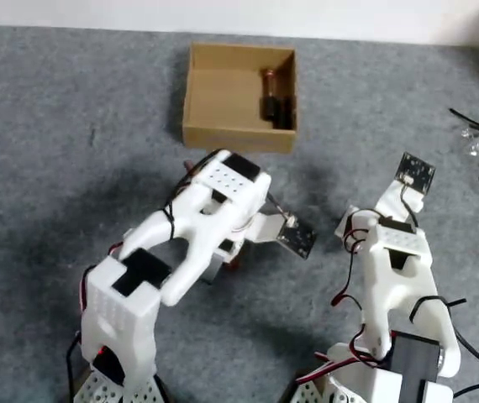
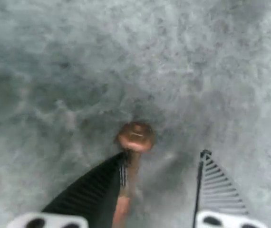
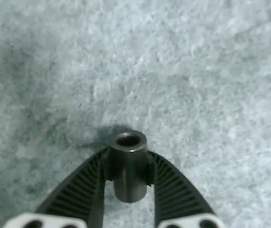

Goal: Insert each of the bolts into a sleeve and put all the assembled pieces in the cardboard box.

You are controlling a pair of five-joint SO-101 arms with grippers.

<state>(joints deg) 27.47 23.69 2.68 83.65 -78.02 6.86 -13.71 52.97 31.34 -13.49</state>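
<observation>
The left gripper (image 2: 164,153) has its fingers apart, with the copper bolt (image 2: 135,136) resting against one of them, so I'd want it to close squarely on the shaft first. The right gripper (image 3: 128,156) is clamped on the dark sleeve (image 3: 127,173), whose bore is open. It should hold steady for a straight entry, well short of the cardboard box (image 1: 223,101).

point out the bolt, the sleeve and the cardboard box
bolt (image 2: 135,136), left wrist view, on its round copper-coloured head
sleeve (image 3: 128,173), right wrist view, on its dark side wall
cardboard box (image 1: 235,138), high view, on the outer wall facing the arms
</observation>
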